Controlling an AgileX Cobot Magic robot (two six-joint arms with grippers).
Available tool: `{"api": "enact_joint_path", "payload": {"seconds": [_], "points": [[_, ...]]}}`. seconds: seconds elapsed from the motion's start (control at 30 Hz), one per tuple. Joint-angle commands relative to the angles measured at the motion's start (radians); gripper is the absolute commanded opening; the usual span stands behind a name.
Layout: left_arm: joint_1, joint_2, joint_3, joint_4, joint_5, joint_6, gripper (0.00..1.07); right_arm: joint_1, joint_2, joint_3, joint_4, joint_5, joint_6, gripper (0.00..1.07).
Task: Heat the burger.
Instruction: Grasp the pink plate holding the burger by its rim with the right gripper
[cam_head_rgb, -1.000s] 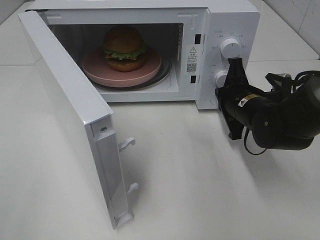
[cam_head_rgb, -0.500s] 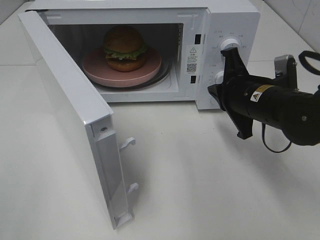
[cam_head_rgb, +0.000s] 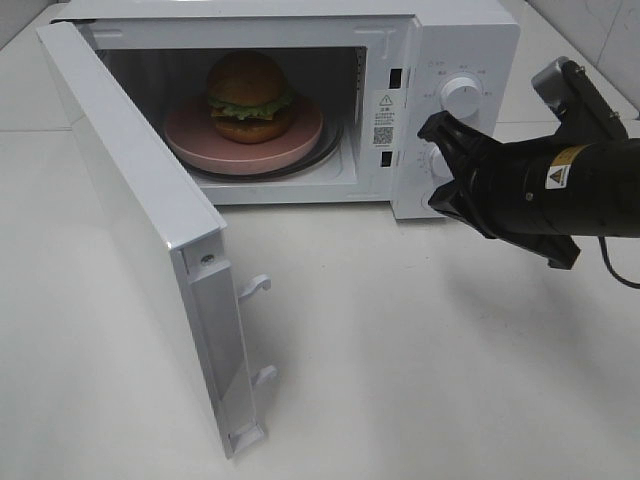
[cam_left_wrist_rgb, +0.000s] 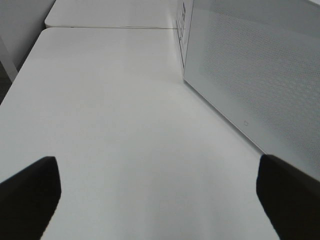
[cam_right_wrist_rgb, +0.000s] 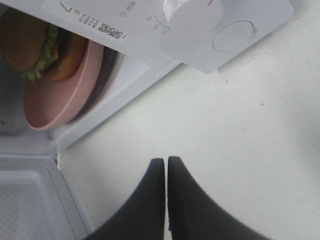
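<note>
The burger (cam_head_rgb: 248, 97) stands on a round pink plate (cam_head_rgb: 300, 140) inside the open microwave (cam_head_rgb: 470, 40). The right wrist view also catches the burger (cam_right_wrist_rgb: 35, 45) and the plate (cam_right_wrist_rgb: 60, 100). My right gripper (cam_head_rgb: 432, 128) is shut with nothing in it, just in front of the control panel by the lower knob (cam_head_rgb: 437, 157). In its own view the right gripper (cam_right_wrist_rgb: 166, 162) hangs over the table below the panel. My left gripper (cam_left_wrist_rgb: 160, 175) is open, its fingers (cam_left_wrist_rgb: 30, 187) wide apart over bare table, outside the door.
The microwave door (cam_head_rgb: 150, 220) swings far out to the left, its latch hooks (cam_head_rgb: 255, 285) facing the open table in front. Its outer face (cam_left_wrist_rgb: 260, 75) fills the side of the left wrist view. An upper knob (cam_head_rgb: 462, 95) sits above the right gripper.
The right arm has rolled and swung level; its shut gripper has stayed by the lower knob. The burger, plate and door have not moved.
</note>
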Motion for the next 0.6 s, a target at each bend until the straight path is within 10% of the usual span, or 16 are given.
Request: {"api": "enact_joint_path", "payload": {"seconds": [0.03, 0.6], "points": [[0.006, -0.022, 0.002, -0.006, -0.005, 0.000, 1.03, 0.003, -0.052, -0.001, -0.009, 0.099, -0.138, 0.02], [0.006, -0.022, 0.002, -0.006, -0.005, 0.000, 1.03, 0.003, -0.155, -0.178, 0.000, 0.673, -0.638, 0.06]]}}
